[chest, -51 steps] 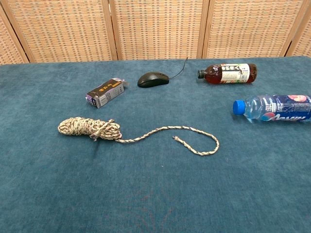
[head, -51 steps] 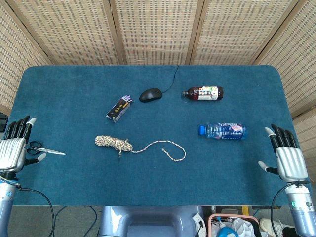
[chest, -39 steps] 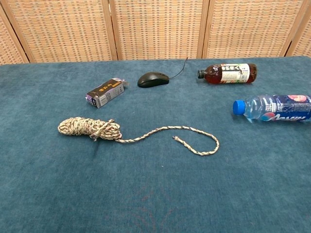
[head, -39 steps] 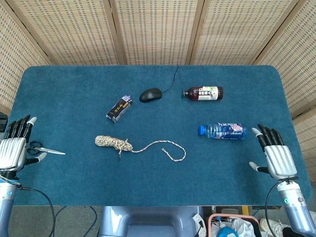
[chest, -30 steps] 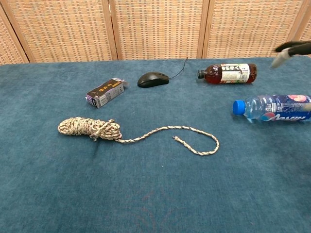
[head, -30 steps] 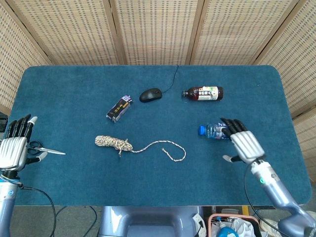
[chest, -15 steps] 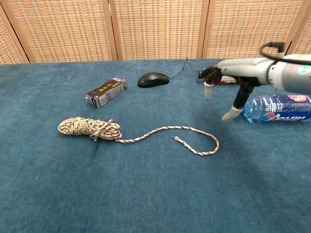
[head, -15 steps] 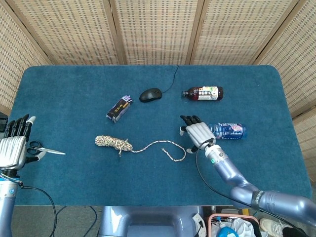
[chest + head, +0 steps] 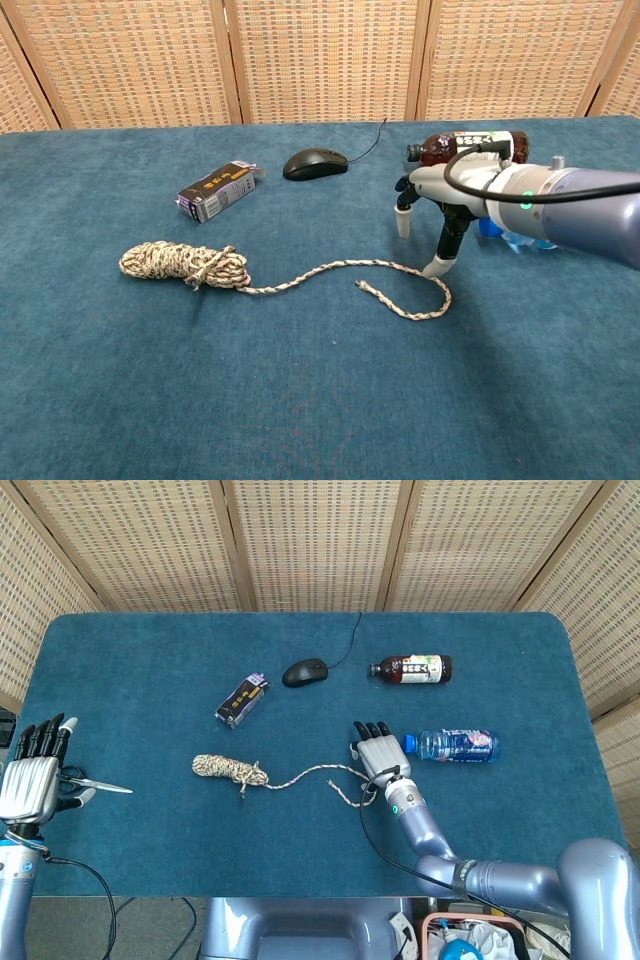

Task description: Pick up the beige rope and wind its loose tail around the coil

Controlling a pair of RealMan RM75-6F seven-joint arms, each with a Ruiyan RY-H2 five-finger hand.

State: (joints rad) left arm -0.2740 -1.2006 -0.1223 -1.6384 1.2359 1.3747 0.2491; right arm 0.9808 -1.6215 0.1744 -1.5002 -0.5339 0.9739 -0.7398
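Note:
The beige rope lies on the blue table, its coil (image 9: 225, 768) (image 9: 183, 263) at centre left. Its loose tail (image 9: 335, 777) (image 9: 395, 283) snakes to the right and hooks back in a bend. My right hand (image 9: 376, 752) (image 9: 432, 212) hovers over that bend, palm down, fingers apart and holding nothing. One fingertip (image 9: 438, 266) comes down close to the tail; I cannot tell whether it touches. My left hand (image 9: 30, 780) stays open at the table's left edge, seen only in the head view.
Scissors (image 9: 88, 782) lie beside the left hand. Behind the rope lie a purple box (image 9: 241, 699) (image 9: 216, 191), a black mouse (image 9: 305, 671) (image 9: 315, 163) with its cable, and a dark bottle (image 9: 411, 668) (image 9: 470, 148). A water bottle (image 9: 455, 745) lies right of the right hand.
The right hand has swept left from the table's right edge past the water bottle and dropped over the tail's bend. The left hand and the rope have stayed put.

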